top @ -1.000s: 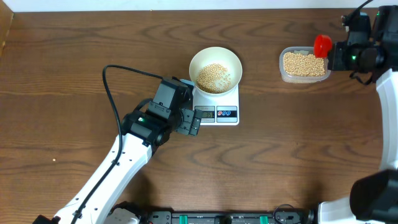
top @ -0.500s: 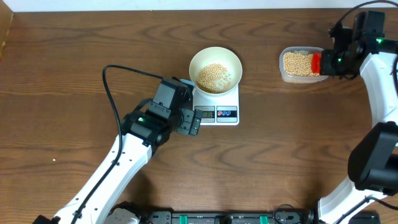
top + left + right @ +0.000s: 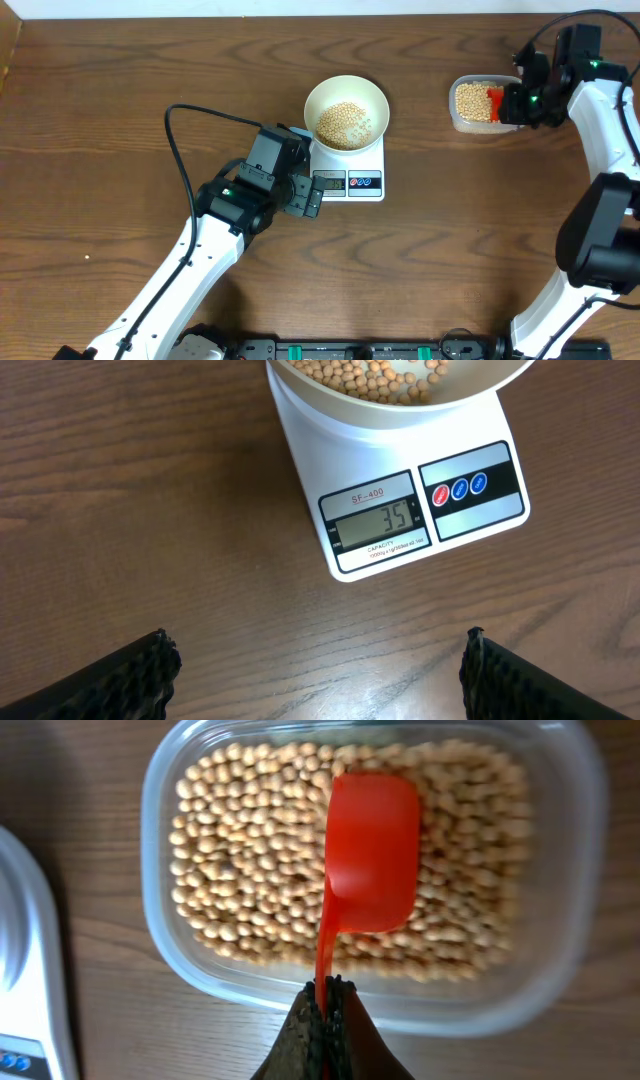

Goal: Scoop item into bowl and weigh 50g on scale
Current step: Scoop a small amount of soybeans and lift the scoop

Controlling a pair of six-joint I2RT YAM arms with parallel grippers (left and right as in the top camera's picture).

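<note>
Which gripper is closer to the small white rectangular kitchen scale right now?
Left. The left gripper sits just beside the scale's display edge; the right gripper is far off, over the clear plastic tub.

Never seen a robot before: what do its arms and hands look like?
The left arm and right arm are white tubes joined by bulky black joints, each with a small green light. A thin black cable loops off the left one. The left hand has black fingers with a dimpled texture; the right hand is dark, with narrow ribbed tips.
</note>
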